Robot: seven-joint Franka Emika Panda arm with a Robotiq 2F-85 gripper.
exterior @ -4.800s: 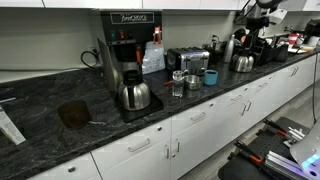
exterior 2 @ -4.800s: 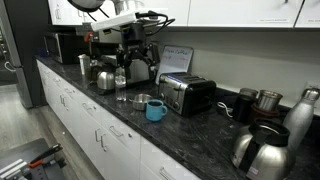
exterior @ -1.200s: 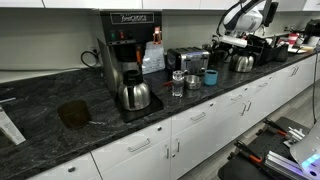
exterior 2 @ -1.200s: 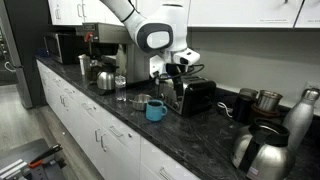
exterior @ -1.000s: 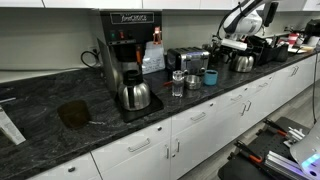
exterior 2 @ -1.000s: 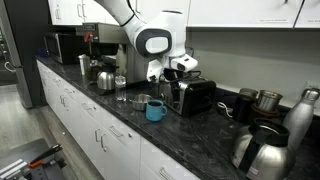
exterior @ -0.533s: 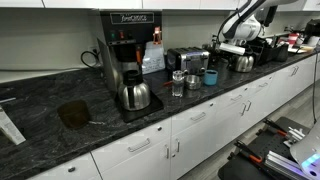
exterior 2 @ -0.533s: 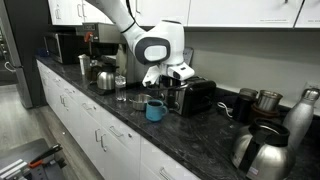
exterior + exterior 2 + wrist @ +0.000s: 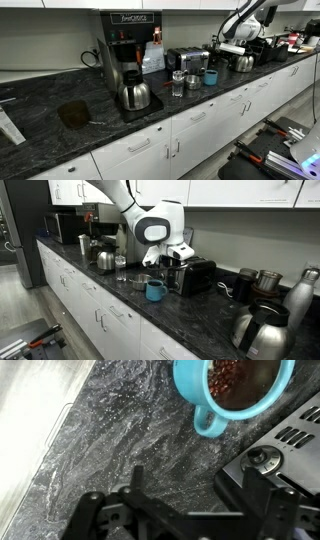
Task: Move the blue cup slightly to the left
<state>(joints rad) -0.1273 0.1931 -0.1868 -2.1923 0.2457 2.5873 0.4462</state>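
Hovering over the dark counter (image 9: 110, 440) just short of the blue cup (image 9: 200, 405), which stands beside the toaster (image 9: 285, 455) with something dark inside, the jaws are spread wide, likely to straddle it and keep it upright for the leftward shift.

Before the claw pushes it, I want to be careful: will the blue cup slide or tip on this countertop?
The blue cup looks rigid, so it probably will not deform. Holding dark reddish contents, it may feel heavy and could spill if tilted. The polished countertop likely lets it slide.
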